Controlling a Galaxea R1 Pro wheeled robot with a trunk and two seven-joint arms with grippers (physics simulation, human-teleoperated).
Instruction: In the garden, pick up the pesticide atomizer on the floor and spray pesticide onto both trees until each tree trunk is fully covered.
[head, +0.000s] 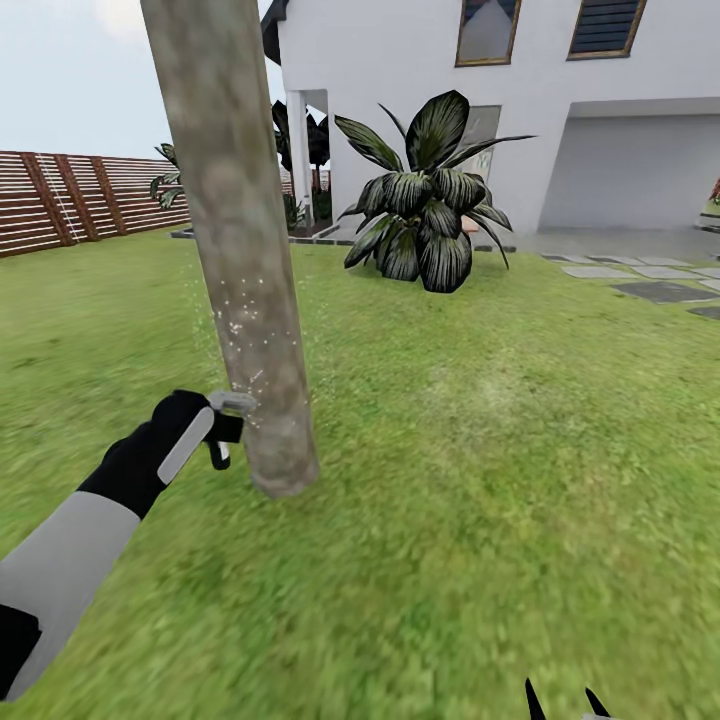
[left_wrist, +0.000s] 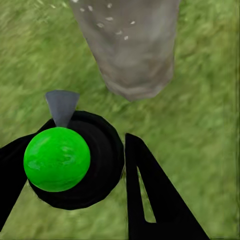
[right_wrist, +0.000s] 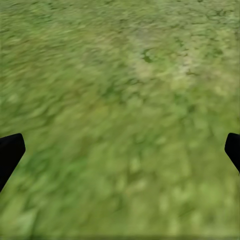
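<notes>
From the head camera, your left gripper (head: 222, 432) is out at the near left, pressed up beside the tree trunk (head: 235, 230); it is clamped on the sprayer (head: 228, 418), whose grey nozzle head touches or nearly touches the bark low on the trunk. A scatter of whitish specks — the spray (head: 240, 310) — dots the trunk's left side above the nozzle and drifts a little over the grass (head: 480, 480) to its left. The trunk leans slightly and meets the lawn just right of your gripper. Farther off stands a striped broad-leaved bush (head: 425, 205) in front of the white house (head: 560, 110); a brown slatted fence (head: 75, 198) runs along the far left; grey stepping stones (head: 650, 285) lie at the far right. The tips of your right gripper (head: 566, 703) poke up at the near edge, spread apart.

From the left wrist camera, the gripper's two black fingers (left_wrist: 150, 200) close on the sprayer (left_wrist: 75, 160) — a bright green ball on a black round body, with a grey nozzle pointing toward the trunk (left_wrist: 130, 50); the trunk's foot stands on the grass just beyond it, with pale specks (left_wrist: 107, 22) on the bark.

From the right wrist camera, your right gripper (right_wrist: 120, 152) hangs over bare grass (right_wrist: 120, 100); its fingers (right_wrist: 9, 150) show at opposite edges, wide apart, holding nothing.
</notes>
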